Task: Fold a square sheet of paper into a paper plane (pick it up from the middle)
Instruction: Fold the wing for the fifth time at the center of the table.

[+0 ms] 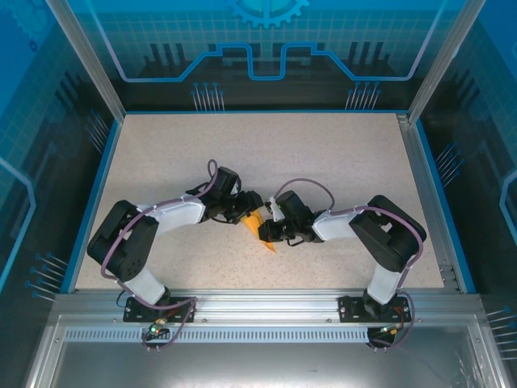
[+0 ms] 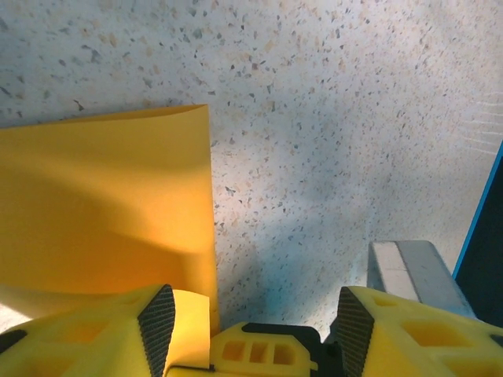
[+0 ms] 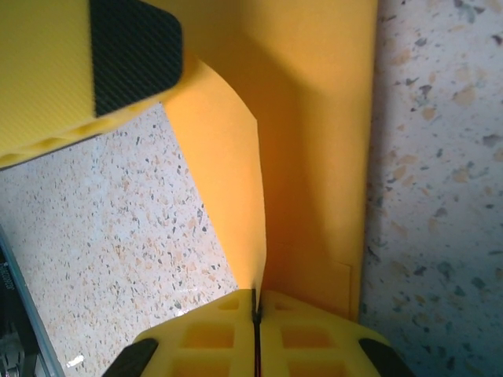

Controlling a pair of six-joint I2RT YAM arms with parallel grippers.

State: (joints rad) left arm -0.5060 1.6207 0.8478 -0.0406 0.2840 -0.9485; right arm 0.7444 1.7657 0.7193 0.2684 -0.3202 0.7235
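The square sheet of paper (image 1: 260,227) is orange-yellow and lies folded at the table's middle, between the two arms, with a pointed tip toward the near edge. My right gripper (image 3: 256,298) is shut on a raised flap of the paper (image 3: 314,141), which stands up from the jaws. My left gripper (image 2: 255,326) is open. A curl of the paper (image 2: 102,204) rests just inside its left finger (image 2: 157,323), and its right finger (image 2: 354,330) stands over bare table. In the top view the left gripper (image 1: 245,212) and right gripper (image 1: 271,223) meet over the paper.
The speckled tabletop (image 1: 323,153) spreads out behind the arms inside a blue-edged frame. A grey part of the right arm shows ahead of the left gripper on the right. The left gripper's yellow finger (image 3: 118,63) sits close over the paper in the right wrist view.
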